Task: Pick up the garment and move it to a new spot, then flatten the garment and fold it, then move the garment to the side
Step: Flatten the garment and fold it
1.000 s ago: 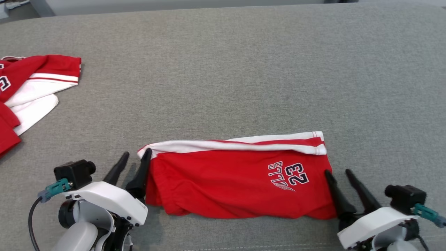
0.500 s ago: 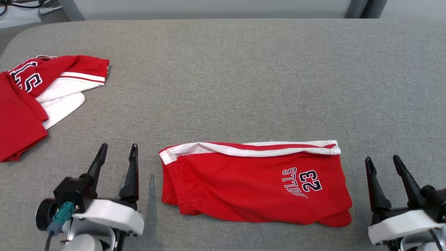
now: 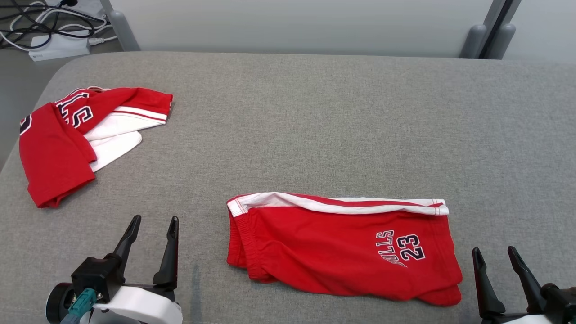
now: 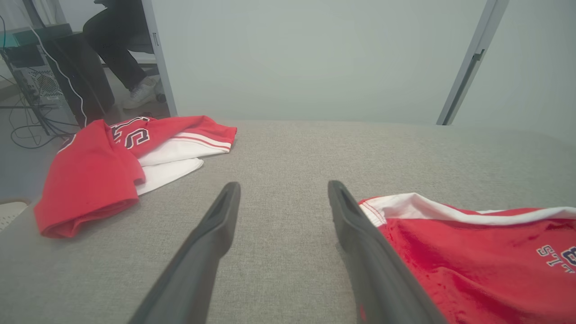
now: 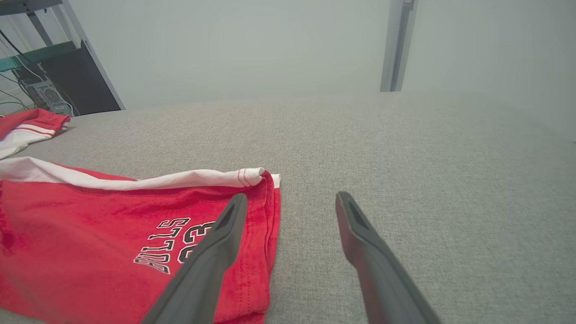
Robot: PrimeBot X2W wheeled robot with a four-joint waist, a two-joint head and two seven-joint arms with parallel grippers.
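Observation:
The garment (image 3: 337, 247), red shorts with a white side stripe and a "23" print, lies folded flat on the grey cushion near its front edge; it also shows in the left wrist view (image 4: 472, 252) and the right wrist view (image 5: 112, 238). My left gripper (image 3: 153, 223) stands open a little to the left of the garment, apart from it, with nothing between its fingers (image 4: 281, 189). To the right of the garment my right gripper (image 3: 493, 252) is open and empty as well (image 5: 292, 198).
A second red and white garment (image 3: 76, 130) lies crumpled at the cushion's far left (image 4: 117, 166). The grey cushion (image 3: 315, 117) stretches wide behind the shorts. Beyond its back edge are a pale wall, metal posts (image 3: 490, 36) and cables (image 3: 40, 27) on the floor.
Both grippers have drawn back from the garment's left and right ends and stand apart from it. The head camera has tilted up, so the whole scene sits lower in the picture.

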